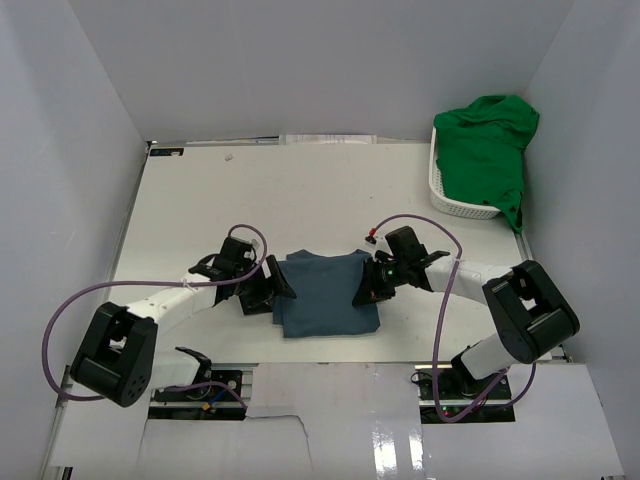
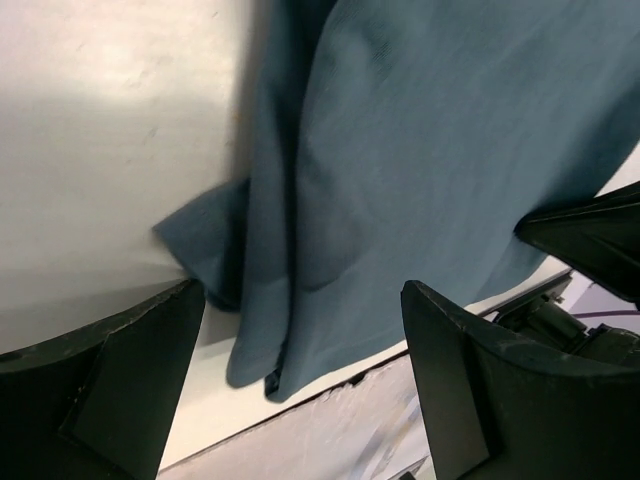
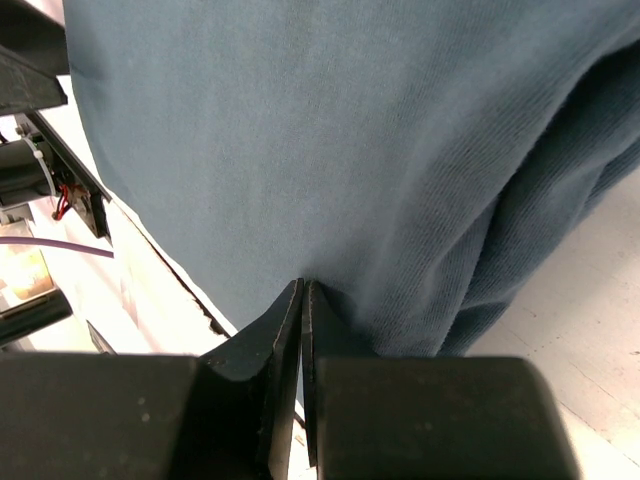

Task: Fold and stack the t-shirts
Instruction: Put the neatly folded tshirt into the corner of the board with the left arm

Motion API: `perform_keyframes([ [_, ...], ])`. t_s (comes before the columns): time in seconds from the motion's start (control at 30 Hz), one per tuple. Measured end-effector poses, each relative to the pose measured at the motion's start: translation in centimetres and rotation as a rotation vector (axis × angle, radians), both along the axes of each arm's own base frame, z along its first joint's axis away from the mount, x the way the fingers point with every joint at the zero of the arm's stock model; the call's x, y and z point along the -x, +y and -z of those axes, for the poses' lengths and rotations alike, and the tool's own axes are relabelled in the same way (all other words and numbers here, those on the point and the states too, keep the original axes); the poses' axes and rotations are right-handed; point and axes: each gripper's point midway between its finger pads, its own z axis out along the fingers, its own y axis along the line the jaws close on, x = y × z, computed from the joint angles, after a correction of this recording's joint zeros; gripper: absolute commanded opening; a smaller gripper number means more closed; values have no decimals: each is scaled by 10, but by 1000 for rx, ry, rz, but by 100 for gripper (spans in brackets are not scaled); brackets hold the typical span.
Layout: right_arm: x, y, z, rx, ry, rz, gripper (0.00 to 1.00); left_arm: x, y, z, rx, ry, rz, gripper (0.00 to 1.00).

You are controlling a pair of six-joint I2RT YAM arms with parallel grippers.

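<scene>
The fold of the slate-blue t-shirt (image 1: 325, 293) looked nearly done. It lay as a compact rectangle on the bench (image 1: 200, 200), directly between the two sets of fingers. The left fingers (image 2: 110, 390) stood wide apart and gripped nothing. The shirt's layered edge ran between them, and a loose corner of cloth poked out just ahead of one finger. The right fingers (image 3: 270, 350) were pressed together with their tips touching the shirt's opposite edge. Whether a pinch of cloth sat between them could not be told. The green t-shirt (image 1: 485, 145) was heaped, unfolded, in the white basket (image 1: 455, 205), well beyond the right fingers.

The step in hand was probably squaring off the blue fold. The next move would call for smoothing or tucking that stray corner without dragging the layers apart. After that, the right fingers would need to draw clear of the edge and make the long reach to the basket for the green shirt.
</scene>
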Motion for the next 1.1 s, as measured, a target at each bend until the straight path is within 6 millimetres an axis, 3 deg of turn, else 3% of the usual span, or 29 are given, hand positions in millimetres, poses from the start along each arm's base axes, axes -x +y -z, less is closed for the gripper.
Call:
perform_keyframes([
  [0.3,0,0,0,-2,1,-1,8,-27,-19,0,72,-62,3,87],
  [0.37,0,0,0,-3,1,-3,8,-31,-21,0,81,-77,3,80],
  [0.47,0,1,-1,-4,1,-3,8,-33,-22,4,78,-81,3,58],
  [0.7,1,1,-1,-7,3,-5,8,-34,-24,12,76,-82,14,48],
  [0.77,1,1,-1,-8,3,-5,8,-34,-26,14,82,-81,19,39],
  [0.87,1,1,-2,-10,4,-7,9,-33,-28,18,90,-75,28,14],
  [0.93,1,1,-3,-13,-2,-7,18,-32,-29,18,100,-73,32,0],
  [1.1,-5,4,-25,-48,-70,-7,23,-32,-33,19,117,-68,44,0],
])
